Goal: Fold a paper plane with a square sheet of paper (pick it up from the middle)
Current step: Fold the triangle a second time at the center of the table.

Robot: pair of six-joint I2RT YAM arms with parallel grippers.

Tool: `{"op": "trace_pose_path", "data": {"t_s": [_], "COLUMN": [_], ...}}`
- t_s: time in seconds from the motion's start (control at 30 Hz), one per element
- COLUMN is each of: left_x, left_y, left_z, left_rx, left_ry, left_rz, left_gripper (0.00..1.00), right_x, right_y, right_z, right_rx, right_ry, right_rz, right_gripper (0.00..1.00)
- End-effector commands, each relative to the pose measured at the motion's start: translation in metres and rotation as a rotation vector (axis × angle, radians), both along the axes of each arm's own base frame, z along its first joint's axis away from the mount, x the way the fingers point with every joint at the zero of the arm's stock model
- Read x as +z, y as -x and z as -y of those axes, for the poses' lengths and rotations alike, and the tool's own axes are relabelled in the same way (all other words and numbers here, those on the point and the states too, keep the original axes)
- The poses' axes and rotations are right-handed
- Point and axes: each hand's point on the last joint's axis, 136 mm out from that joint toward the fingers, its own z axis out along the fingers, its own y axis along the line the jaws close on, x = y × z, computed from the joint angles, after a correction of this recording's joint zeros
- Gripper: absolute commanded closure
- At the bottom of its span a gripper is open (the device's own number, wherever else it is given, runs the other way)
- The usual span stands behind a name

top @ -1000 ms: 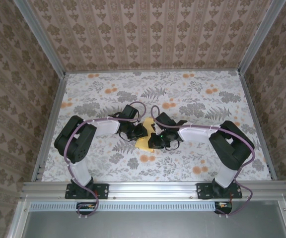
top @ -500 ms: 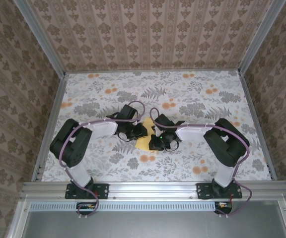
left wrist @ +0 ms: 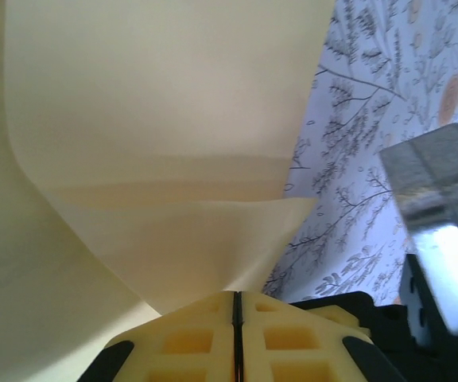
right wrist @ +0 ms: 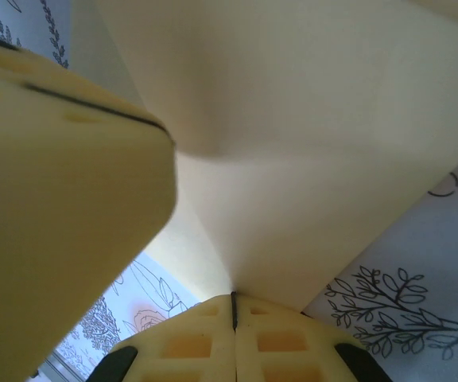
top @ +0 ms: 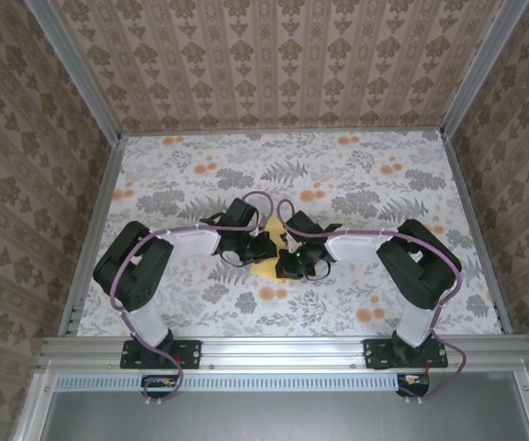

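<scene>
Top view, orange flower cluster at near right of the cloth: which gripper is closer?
Right. The right gripper, shut on the square sheet of paper, is left of and beyond the orange flower cluster; the left gripper holds it further left.

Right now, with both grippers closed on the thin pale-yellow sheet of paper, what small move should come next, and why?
Probably hold the right gripper still and move only the left a little, jaws shut. The left gripper and right gripper each pinch the thin pale-yellow sheet of paper, which bows between them over the floral-printed tabletop; moving just the left should work the fold.
</scene>
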Motion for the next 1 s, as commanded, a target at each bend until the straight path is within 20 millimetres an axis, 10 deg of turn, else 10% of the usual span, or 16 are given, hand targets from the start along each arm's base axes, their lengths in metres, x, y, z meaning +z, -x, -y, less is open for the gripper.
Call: {"op": "trace_pose_path", "data": {"t_s": [0.0,0.37,0.97], "left_x": [-0.011,-0.032,-0.03], "left_y": [0.006,0.011,-0.014], "left_z": [0.0,-0.009,-0.026], "left_rx": [-0.003,0.008,0.029], "left_ry": [-0.006,-0.078,-0.054], "left_rz": [-0.043,-0.09,-0.018], "left_gripper": [0.9,0.9,0.9], "right_x": [-0.017,0.024,-0.035], "right_y": [0.006,-0.014,0.019], "right_z": [0.012,-0.004,0.031], "right_rx": [-0.012,-0.033,-0.013], "right_ry": [0.073,-0.033,0.143], "right_rz": [-0.036,0.063,-0.08], "right_gripper": [0.94,0.93,0.93]}}
